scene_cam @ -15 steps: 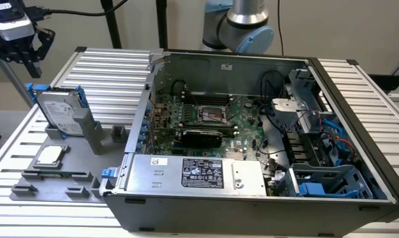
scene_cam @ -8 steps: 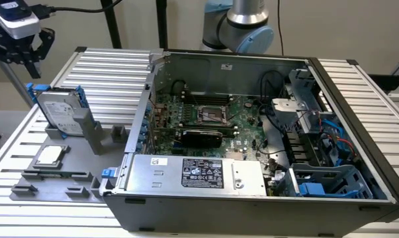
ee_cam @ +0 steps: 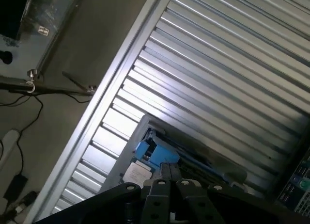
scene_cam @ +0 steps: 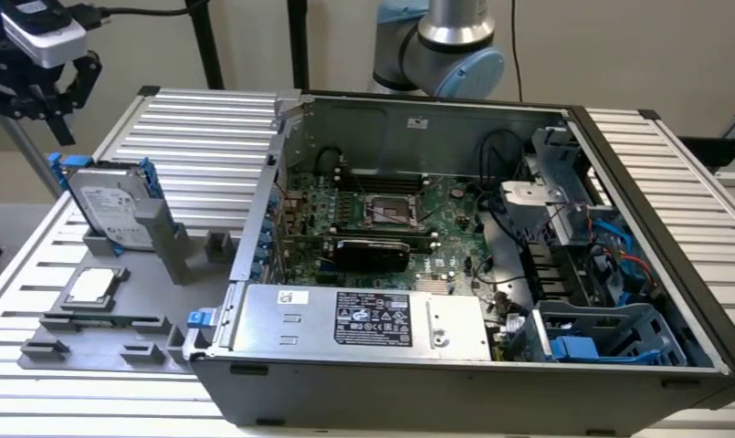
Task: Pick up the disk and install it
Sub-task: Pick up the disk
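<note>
Soft, even light fills the exterior view. In the wrist view, glare whitens the ribbed tabletop [ee_cam: 160, 83]; the floor [ee_cam: 72, 127] lies dimmer.

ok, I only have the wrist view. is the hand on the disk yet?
Observer: No. The hand hangs higher than the disk, toward the exterior view's left, not touching it.
Operator: how's the disk sitting?
Observer: Upright on its edge in a grey holder, label facing the exterior camera.
Operator: case ready?
Observer: The computer case lies open on the exterior view's right of the holder, with the motherboard exposed.
</note>
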`<state>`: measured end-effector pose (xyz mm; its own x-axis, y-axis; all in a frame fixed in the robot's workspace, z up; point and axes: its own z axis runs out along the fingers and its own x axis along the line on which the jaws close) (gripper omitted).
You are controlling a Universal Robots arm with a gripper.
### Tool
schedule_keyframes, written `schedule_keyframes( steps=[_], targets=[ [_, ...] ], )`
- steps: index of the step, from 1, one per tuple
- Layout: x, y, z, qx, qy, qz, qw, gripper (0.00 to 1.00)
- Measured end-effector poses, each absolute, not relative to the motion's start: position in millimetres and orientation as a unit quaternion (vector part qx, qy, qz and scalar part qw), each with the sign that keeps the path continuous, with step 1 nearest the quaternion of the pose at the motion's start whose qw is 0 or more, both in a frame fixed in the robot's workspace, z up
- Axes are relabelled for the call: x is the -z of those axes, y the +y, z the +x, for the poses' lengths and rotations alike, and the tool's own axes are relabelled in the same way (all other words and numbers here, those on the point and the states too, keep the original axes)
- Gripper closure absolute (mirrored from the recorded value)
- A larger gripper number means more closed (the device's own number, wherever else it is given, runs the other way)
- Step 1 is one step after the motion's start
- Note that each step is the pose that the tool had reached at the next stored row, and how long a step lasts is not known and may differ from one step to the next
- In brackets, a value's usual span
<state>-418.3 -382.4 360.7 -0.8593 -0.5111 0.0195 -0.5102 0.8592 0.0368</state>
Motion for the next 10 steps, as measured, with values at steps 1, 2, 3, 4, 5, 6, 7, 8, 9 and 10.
schedule_keyframes(
  steps=[1,2,3,4,5,6,7,8,9,10],
  targets=[
    [-360.6,-382.4,-418.3,0.015,-0.962,0.273,0.014,1.0],
    [-360.5,-382.4,-418.3,0.015,-0.959,0.283,0.014,1.0],
    [-360.5,-382.4,-418.3,0.015,-0.956,0.292,0.014,1.0],
    [-360.5,-382.4,-418.4,0.015,-0.954,0.3,0.014,1.0],
    [-360.4,-382.4,-418.3,0.014,-0.951,0.309,0.014,1.0],
    [-360.4,-382.4,-418.3,0.014,-0.948,0.318,0.014,1.0],
    [-360.3,-382.4,-418.3,0.014,-0.945,0.326,0.014,1.0],
    [-360.3,-382.4,-418.4,0.014,-0.942,0.335,0.014,1.0],
    [-360.2,-382.4,-418.3,0.014,-0.939,0.343,0.014,1.0],
    [-360.1,-382.4,-418.3,0.013,-0.936,0.352,0.014,1.0]
  ],
)
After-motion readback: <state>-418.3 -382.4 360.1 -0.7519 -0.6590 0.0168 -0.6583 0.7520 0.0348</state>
